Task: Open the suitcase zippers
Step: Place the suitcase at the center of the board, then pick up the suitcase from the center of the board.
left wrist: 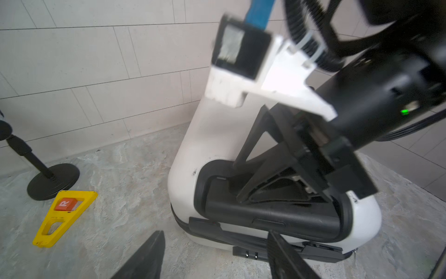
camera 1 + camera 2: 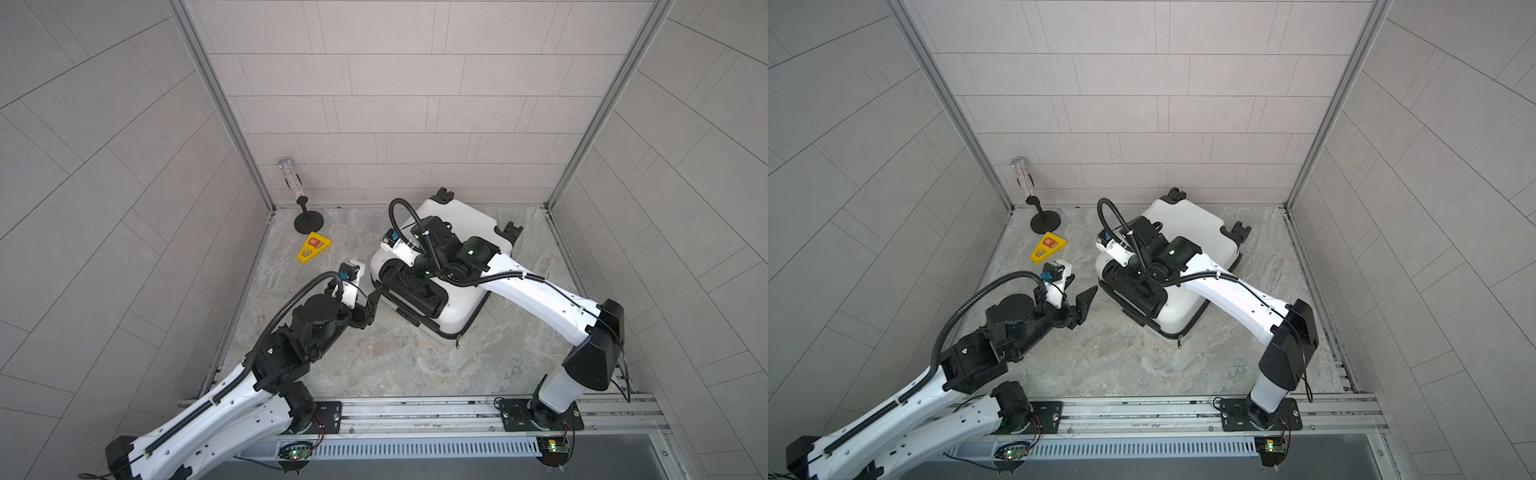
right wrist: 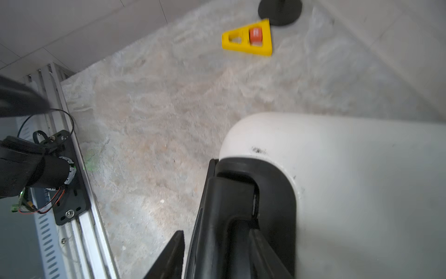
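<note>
Your left gripper [image 1: 214,234] hangs open and empty beside the suitcase [image 2: 457,224], which lies flat near the back wall [image 2: 415,124], and your right gripper [image 3: 216,232] straddles its handle [image 1: 270,218], clamped or not you cannot tell, so an unbraced case could slide when you tug the zipper pull [image 2: 458,341].

I see a white suitcase [image 2: 457,224] trimmed black, yellow wedge [image 1: 64,215], orange block [image 1: 65,204], marbled grey floor [image 2: 395,365], possibly glittery tube [image 2: 291,178].
</note>
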Tool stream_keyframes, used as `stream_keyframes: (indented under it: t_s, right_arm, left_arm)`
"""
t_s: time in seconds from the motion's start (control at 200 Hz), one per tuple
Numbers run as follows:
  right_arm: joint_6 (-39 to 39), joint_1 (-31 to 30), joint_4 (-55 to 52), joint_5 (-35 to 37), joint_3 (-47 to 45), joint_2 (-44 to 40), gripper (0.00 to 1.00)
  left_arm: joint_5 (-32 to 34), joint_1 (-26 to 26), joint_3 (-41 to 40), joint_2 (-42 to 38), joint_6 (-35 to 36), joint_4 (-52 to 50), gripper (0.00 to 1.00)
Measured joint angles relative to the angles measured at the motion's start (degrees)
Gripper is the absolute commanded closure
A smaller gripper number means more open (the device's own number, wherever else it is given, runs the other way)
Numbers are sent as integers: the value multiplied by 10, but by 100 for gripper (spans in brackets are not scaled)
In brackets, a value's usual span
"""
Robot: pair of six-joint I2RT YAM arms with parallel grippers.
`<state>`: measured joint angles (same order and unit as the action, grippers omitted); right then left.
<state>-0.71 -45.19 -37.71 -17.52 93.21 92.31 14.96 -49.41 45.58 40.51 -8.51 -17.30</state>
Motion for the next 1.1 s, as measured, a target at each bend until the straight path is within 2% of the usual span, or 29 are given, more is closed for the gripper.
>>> stream_keyframes:
  t_s: [0.145,0.285,0.355,0.415,0.556,0.666,0.801,0.921,0.981,1.101]
  right_arm:
    - [31,29,46,-1,-27,-91,46]
    - [67,89,71,-1,-115,-192,47]
    - [76,121,71,-1,-174,-242,47]
    - [82,149,67,-3,-227,-288,46]
    - [84,203,40,-14,-312,-378,47]
    - [81,217,17,-19,-334,-421,47]
    - [72,220,0,-21,-351,-443,46]
    - [66,222,-12,-20,-366,-454,46]
    - [63,224,-16,-20,-371,-459,46]
    - [57,226,-21,-20,-380,-473,46]
  left_arm:
    - [-16,3,104,85,-30,-79,29]
    - [-104,3,155,158,9,-118,28]
    - [-165,4,164,183,68,-145,27]
    - [-216,4,180,208,147,-185,26]
    - [-276,4,261,286,332,-287,26]
    - [-283,4,346,359,452,-348,27]
    - [-296,4,414,428,563,-382,28]
    - [-305,4,455,473,643,-416,33]
    - [-306,4,480,497,678,-443,39]
    - [-298,4,519,537,739,-482,41]
